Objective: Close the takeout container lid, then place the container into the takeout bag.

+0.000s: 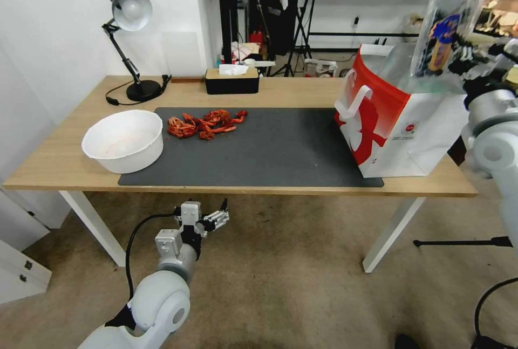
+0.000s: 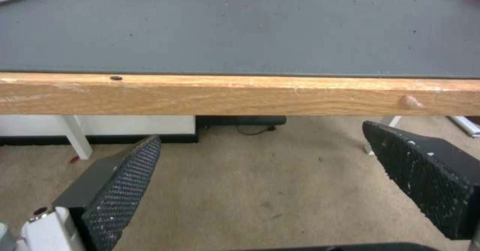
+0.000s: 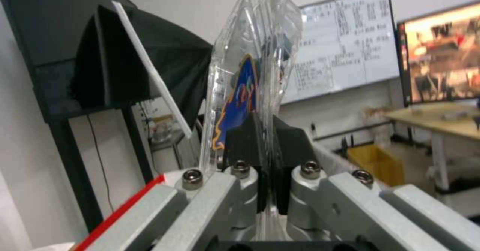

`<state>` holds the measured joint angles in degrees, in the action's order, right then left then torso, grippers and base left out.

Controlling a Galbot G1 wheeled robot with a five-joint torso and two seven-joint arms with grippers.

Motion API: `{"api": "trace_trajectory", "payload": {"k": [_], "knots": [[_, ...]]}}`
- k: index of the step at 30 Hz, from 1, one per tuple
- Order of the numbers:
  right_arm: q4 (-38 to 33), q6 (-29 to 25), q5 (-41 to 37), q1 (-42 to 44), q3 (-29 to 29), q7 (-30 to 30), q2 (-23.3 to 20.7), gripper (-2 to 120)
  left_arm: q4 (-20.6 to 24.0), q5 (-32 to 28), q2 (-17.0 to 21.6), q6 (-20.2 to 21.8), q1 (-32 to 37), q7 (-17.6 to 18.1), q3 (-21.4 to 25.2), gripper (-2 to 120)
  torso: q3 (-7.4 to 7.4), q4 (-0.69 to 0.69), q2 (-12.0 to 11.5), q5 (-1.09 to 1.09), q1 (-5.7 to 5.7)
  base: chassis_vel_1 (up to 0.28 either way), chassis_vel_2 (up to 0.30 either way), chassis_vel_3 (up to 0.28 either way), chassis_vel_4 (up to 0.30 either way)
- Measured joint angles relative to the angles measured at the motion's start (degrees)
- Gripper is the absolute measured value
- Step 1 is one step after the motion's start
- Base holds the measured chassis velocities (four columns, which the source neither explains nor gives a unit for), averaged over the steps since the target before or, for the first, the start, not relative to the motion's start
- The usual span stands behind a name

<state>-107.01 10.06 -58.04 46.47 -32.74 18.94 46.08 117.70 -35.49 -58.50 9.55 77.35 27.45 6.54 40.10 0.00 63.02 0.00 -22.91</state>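
The takeout container is a clear plastic clamshell with a blue and yellow label, held upright in the air just above the open top of the takeout bag. My right gripper is shut on its lower edge. In the right wrist view the black fingers pinch the container, with the lid pressed flat against the other half. The bag is white with a red side panel and stands at the table's right end. My left gripper hangs open below the table's front edge, holding nothing.
A white bowl sits at the left of the dark mat, with a pile of red scraps to the right of it. A black tissue box and a desk lamp stand at the back. The wooden table edge faces the left gripper.
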Motion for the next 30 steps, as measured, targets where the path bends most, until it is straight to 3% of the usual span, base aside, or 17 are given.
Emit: {"api": "trace_trajectory", "payload": {"k": [16, 21, 22, 25, 30], "knots": [[-1.5, 1.8, -1.9, 2.6, -0.1, 1.5, 1.8, 61, 0.0, 0.0, 0.3, 0.0, 0.1, 0.0, 0.3, 100, 0.0, 0.0, 0.0, -0.01, 0.0, 0.0, 0.0, 0.0, 0.0], [-3.6, 1.3, -1.9, 4.1, -0.3, -0.8, 1.8, 80, 0.0, 0.0, 0.2, 0.0, 0.1, -0.3, 0.4, 100, 0.0, 0.0, 0.0, 0.0, 0.0, 0.0, 0.0, 0.0, 0.0], [-5.6, 0.8, -1.0, 5.5, -0.7, -3.4, 1.0, 95, 0.1, 0.0, 0.1, -0.1, 0.0, -0.5, 0.6, 100, 0.0, 0.0, 0.0, 0.0, 0.0, 0.0, 0.0, 0.0, 0.0], [-7.7, -0.8, 1.3, 7.5, -0.9, -7.6, -0.4, 105, 0.1, 0.1, 0.0, -0.6, 0.3, -1.1, 0.9, 100, 0.0, 0.0, 0.0, -0.01, 0.0, 0.0, 0.0, 0.0, 0.0], [-11.0, -2.2, 3.1, 10.8, -0.9, -10.8, -0.9, 111, 0.0, 0.3, -0.3, -1.6, 0.4, -1.4, 1.3, 100, 0.0, 0.0, 0.0, -0.01, 0.0, 0.0, 0.0, 0.0, 0.0]]}}
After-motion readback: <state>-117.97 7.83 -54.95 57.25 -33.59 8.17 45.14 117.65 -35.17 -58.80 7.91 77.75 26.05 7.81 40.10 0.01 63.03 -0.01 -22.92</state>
